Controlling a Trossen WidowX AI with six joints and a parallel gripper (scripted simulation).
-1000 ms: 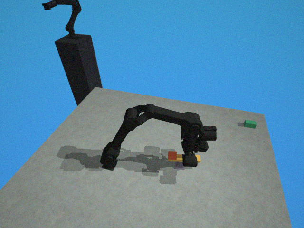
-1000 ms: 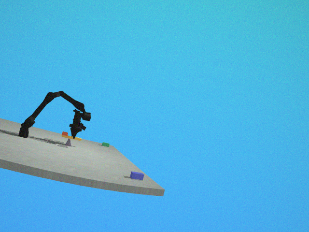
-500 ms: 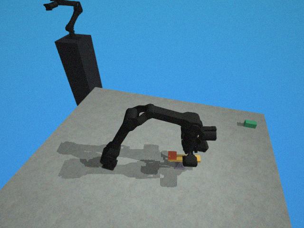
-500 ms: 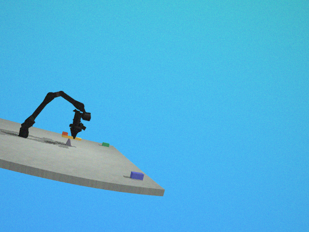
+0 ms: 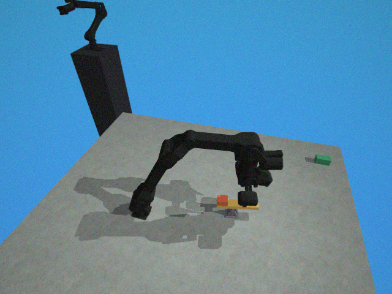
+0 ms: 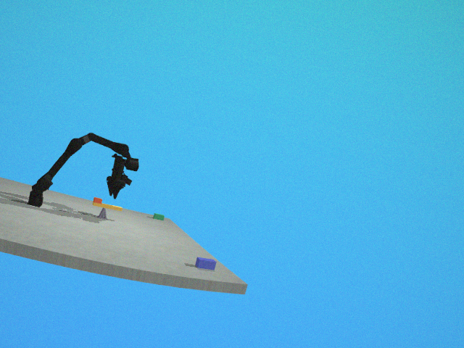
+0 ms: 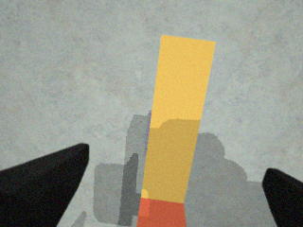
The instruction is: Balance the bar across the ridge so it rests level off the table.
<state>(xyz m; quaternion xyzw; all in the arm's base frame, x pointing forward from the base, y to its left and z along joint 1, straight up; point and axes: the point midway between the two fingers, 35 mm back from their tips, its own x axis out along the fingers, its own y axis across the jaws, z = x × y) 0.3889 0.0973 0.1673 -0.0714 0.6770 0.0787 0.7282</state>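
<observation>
The yellow bar (image 5: 233, 204) (image 6: 109, 206) (image 7: 182, 80) lies across the purple-grey ridge (image 5: 231, 214) (image 6: 103, 214), with both ends off the table. It looks about level. An orange-red block (image 5: 222, 200) (image 6: 97, 200) (image 7: 163, 215) sits on the bar's end nearer the arm's base; the longer part of the bar reaches out on the other side of the ridge. My gripper (image 5: 245, 204) (image 6: 113, 196) (image 7: 176, 164) is open and empty above the bar, with its fingers wide apart on either side in the wrist view. Most of the ridge is hidden under the bar there.
A green block (image 5: 322, 160) (image 6: 159, 217) lies near the table's far edge. A blue block (image 6: 205, 263) lies near a table corner in the exterior view. A second dark arm (image 5: 96, 23) stands on a tall dark pedestal (image 5: 101, 85) beyond the table.
</observation>
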